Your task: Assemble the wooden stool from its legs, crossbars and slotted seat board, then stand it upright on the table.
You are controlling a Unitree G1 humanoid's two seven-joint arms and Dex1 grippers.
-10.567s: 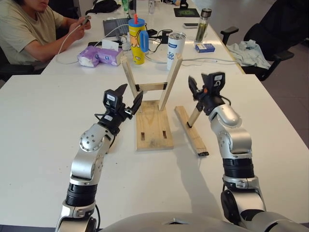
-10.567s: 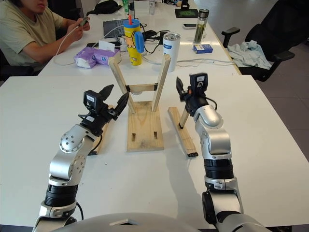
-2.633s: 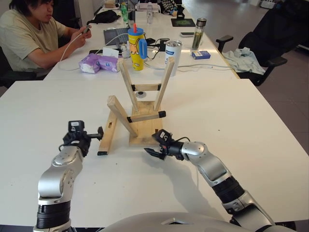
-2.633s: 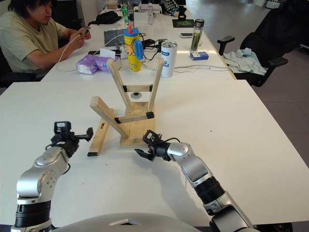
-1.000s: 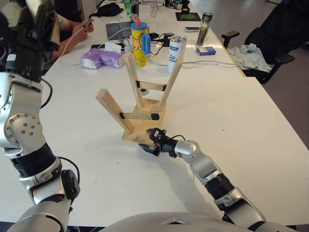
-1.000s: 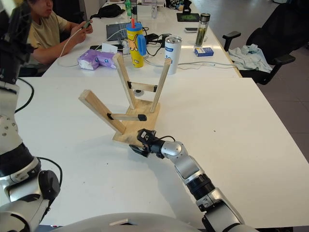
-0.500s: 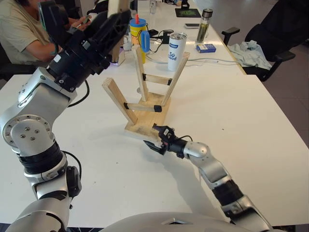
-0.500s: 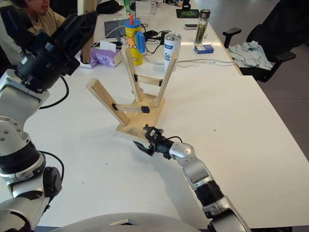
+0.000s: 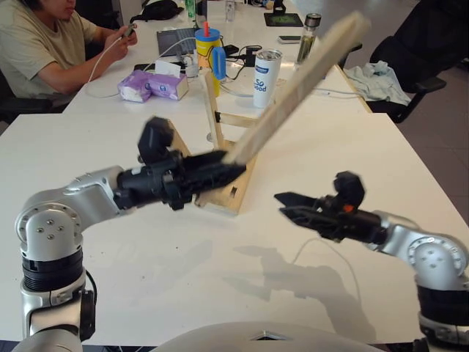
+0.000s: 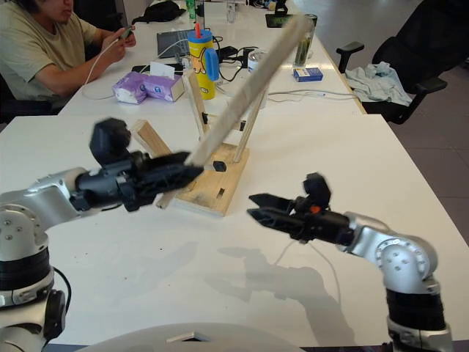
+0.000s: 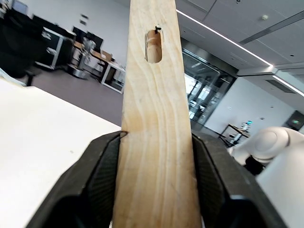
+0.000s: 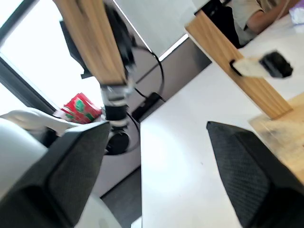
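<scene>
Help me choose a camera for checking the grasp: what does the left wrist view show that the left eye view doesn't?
Left wrist view adds: the oblong slot in the wooden leg, and fingers pressed against both its sides. Left eye view adds: the seat board on the table, a crossbar above it, and the right gripper, open, nearby. Both: the left gripper holding that leg.

loose leg [image 9: 308,73] aloft, aslant (slotted) | seat board [image 10: 220,189] flat, fitted legs [image 10: 194,103] upward
</scene>
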